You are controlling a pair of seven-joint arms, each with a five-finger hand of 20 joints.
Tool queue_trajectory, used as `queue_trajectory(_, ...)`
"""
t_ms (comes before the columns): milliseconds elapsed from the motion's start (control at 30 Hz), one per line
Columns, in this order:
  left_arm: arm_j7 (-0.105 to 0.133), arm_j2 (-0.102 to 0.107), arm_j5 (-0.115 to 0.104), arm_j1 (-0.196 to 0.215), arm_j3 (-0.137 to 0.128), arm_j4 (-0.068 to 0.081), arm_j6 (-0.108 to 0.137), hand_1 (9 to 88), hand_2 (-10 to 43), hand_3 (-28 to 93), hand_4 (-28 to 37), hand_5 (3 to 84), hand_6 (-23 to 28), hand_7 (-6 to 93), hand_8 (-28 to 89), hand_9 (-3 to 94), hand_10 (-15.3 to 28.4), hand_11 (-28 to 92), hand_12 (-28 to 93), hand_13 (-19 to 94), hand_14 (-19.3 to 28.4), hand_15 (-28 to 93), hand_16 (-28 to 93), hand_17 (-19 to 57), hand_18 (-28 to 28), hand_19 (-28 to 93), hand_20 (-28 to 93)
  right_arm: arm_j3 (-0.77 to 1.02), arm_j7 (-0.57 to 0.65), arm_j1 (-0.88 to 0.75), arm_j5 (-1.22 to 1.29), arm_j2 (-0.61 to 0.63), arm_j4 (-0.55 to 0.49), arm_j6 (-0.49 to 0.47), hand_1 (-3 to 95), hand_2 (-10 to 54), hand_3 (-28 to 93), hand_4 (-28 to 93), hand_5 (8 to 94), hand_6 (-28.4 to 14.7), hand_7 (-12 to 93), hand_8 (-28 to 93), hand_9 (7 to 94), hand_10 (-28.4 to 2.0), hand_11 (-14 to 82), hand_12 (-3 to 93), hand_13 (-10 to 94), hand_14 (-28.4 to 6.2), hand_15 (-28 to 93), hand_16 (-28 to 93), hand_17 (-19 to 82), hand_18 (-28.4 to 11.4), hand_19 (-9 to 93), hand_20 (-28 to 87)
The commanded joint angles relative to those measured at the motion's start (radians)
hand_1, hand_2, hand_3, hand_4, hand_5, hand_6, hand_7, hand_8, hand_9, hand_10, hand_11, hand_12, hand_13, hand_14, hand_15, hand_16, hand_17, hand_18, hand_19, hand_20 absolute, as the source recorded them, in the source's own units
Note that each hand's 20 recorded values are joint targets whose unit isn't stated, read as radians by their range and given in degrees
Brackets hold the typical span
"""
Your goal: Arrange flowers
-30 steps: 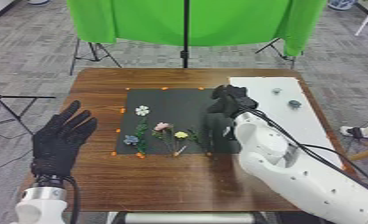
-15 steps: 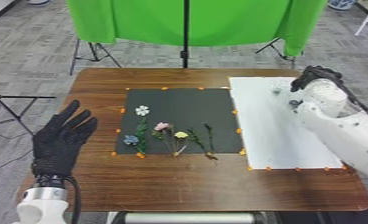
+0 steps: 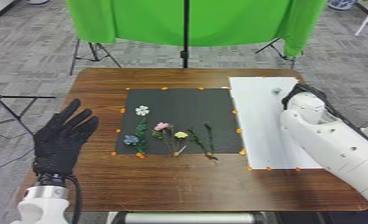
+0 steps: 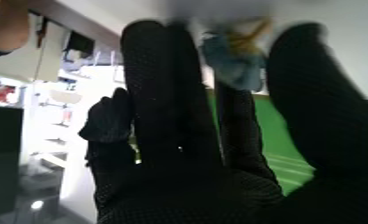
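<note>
My left hand (image 3: 63, 137) is open over the table's left side. At the white sheet's (image 3: 267, 132) right edge is my right hand (image 3: 299, 91), partly hidden behind its own wrist. In the right wrist view the right hand (image 4: 176, 115) has fairly straight fingers, with a blue-grey flower (image 4: 235, 62) between fingers and thumb; contact is unclear. A small grey-green thing (image 3: 276, 91) sits on the sheet. On the dark mat (image 3: 189, 105) lie a white flower (image 3: 142, 110), a blue one (image 3: 131, 140), a pink one (image 3: 162, 126), a yellow one (image 3: 180, 135) and green stems (image 3: 209, 137).
The brown table (image 3: 207, 185) extends in front of the mat and sheet. Orange tabs (image 3: 239, 131) line their edges. Behind the table stand a green cloth (image 3: 225, 25) and a black stand (image 3: 185, 52).
My right hand has moved from the mat's right side to the white sheet, then slightly back left, uncovering the green stems. A second grey-green thing on the sheet is now hidden. The left hand kept still.
</note>
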Motion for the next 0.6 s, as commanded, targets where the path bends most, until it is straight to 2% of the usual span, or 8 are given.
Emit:
queue_trajectory(33,-0.018,-0.015,0.01,0.01,-0.007,0.002,-0.015,23.9,6.3,80,-23.9,38.2,10.3,13.2,-9,35.6,21.0,27,11,27,28.4,54,-10,-8.5,26.0,57,15,-0.092,-0.009,-0.059,-0.084,0.02,0.01,0.158,59.9,-9.5,65,-28,86.8,4.1,18,2,93.2,-5.1,13.3,29.2,84,-1.6,57,25,37,-22.2,93,55)
queue_trajectory(167,-0.009,-0.008,0.007,0.016,-0.004,0.0,-0.014,23.9,6.2,80,-23.9,38.1,10.2,13.4,-9,35.5,21.1,27,11,27,28.4,54,-10,-8.5,26.0,57,15,-0.14,-0.009,-0.044,-0.102,0.051,-0.024,0.3,61.3,-9.5,65,-28,89.5,3.6,18,2,93.7,-4.6,16.6,28.3,87,-1.1,56,24,39,-22.2,93,56)
queue_trajectory(333,-0.018,-0.013,0.012,0.026,-0.017,-0.003,-0.013,24.0,6.3,80,-23.9,38.2,10.2,13.4,-9,35.5,21.1,27,11,27,28.4,54,-10,-8.5,26.0,57,15,-0.158,-0.076,-0.04,-0.141,0.086,-0.146,0.426,60.0,-9.5,69,-28,90.7,3.0,18,2,93.7,-5.2,18.7,27.3,87,-1.3,56,25,40,-22.5,93,56)
queue_trajectory(467,-0.018,-0.015,0.012,0.036,-0.021,-0.008,-0.014,24.0,6.3,80,-23.9,38.3,10.3,13.3,-9,35.5,21.2,27,11,27,28.4,54,-10,-8.5,26.0,57,15,-0.127,-0.221,-0.076,-0.173,0.065,-0.268,0.418,59.4,-9.5,70,-28,90.9,2.7,17,2,93.7,-5.5,18.7,27.3,87,-1.7,56,26,40,-22.7,93,56)
queue_trajectory(600,-0.004,-0.008,0.007,0.028,-0.012,-0.006,-0.012,24.0,6.3,80,-23.8,38.3,10.3,13.2,-9,35.5,21.1,27,11,27,28.4,54,-10,-8.5,26.0,57,15,-0.096,-0.362,-0.121,-0.221,-0.01,-0.348,0.344,58.8,-9.5,71,-28,90.5,2.8,17,3,93.7,-5.9,18.4,27.8,86,-2.2,57,26,39,-22.3,93,57)
